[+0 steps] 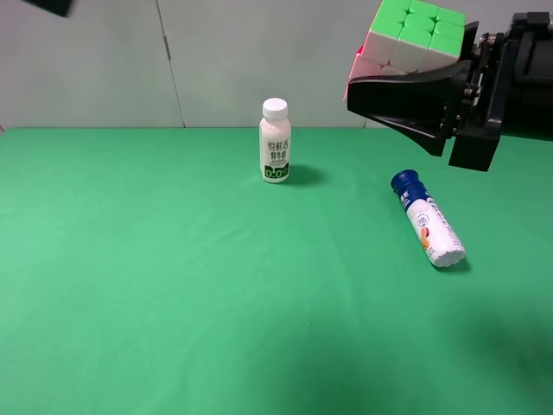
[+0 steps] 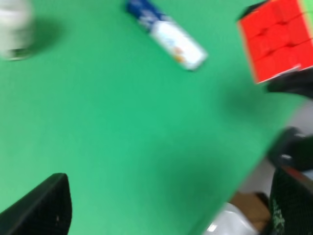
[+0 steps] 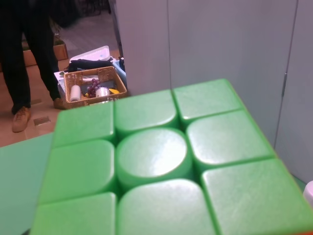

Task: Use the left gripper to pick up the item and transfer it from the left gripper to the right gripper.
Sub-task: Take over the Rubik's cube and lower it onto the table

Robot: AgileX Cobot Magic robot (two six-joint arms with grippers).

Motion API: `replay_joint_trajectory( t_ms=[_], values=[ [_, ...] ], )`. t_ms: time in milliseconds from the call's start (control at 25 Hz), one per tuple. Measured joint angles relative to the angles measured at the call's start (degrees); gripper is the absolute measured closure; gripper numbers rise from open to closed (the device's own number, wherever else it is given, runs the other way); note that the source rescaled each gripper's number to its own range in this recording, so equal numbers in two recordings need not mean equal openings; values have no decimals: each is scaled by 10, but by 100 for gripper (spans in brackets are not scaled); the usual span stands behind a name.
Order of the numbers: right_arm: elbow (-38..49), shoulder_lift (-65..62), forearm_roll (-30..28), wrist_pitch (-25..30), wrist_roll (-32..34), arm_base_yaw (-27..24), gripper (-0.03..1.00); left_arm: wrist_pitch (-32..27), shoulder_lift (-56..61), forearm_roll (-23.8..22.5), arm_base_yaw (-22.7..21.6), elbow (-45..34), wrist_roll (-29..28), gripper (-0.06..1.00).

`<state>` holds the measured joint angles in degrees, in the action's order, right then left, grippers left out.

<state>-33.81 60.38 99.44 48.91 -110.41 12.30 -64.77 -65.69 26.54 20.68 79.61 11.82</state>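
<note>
The puzzle cube (image 1: 413, 36) is held high at the upper right of the exterior view, green face up, white face toward the camera. My right gripper (image 1: 380, 86) is shut on it; one black wedge finger (image 1: 406, 99) shows under it, the other is hidden. The cube's green face (image 3: 156, 166) fills the right wrist view. The left wrist view shows its red face (image 2: 279, 39) well away from my left gripper (image 2: 168, 205), which is open and empty above the green cloth. Only a black scrap of the left arm (image 1: 47, 4) shows in the exterior view.
A white milk bottle (image 1: 275, 141) stands upright at the back middle of the green table (image 1: 173, 285). A blue-capped white tube bottle (image 1: 428, 220) lies on its side at the right. Off the table are a wicker basket (image 3: 93, 85) and a person's legs (image 3: 19, 63).
</note>
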Motion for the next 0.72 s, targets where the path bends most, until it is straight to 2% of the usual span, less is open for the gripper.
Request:
replay_joint_trajectory(
  t_ms=[400,720],
  values=[
    [0,0,0,0,0,0,96,17,220,-131,0,-141,-70,38],
    [0,0,0,0,12,0,96,19,411,-183,0,-268,-82,38]
  ],
)
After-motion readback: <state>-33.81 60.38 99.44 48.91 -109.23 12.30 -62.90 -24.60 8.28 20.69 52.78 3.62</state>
